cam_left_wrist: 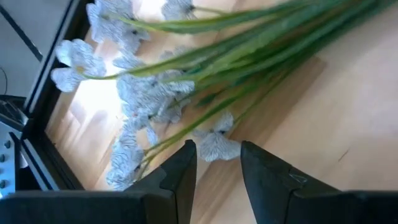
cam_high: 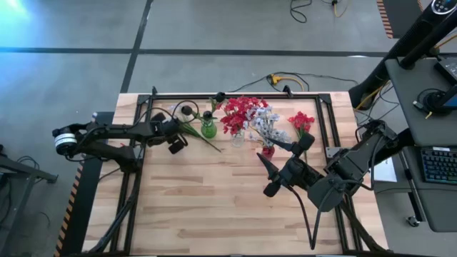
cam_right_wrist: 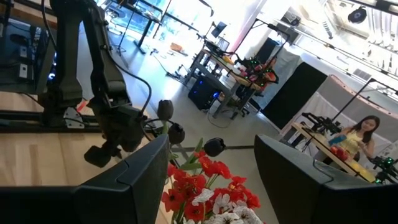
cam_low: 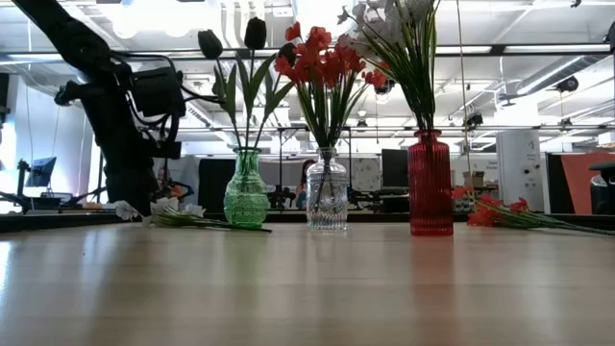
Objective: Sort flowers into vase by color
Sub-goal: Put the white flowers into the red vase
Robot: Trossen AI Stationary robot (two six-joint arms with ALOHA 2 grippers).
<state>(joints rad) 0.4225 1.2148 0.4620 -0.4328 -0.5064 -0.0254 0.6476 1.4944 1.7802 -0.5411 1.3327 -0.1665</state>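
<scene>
We are picking up the pale blue-white flowers point(cam_left_wrist: 134, 93) lying beside the green vase point(cam_high: 208, 128). Our left gripper point(cam_left_wrist: 216, 165), fingers apart, hovers just over them and probably must lower before closing. Our right gripper point(cam_high: 283, 165) waits open.

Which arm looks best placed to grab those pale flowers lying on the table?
Left. The left gripper hovers open right over the pale flowers beside the green vase; the right gripper waits open near the red vase.
</scene>
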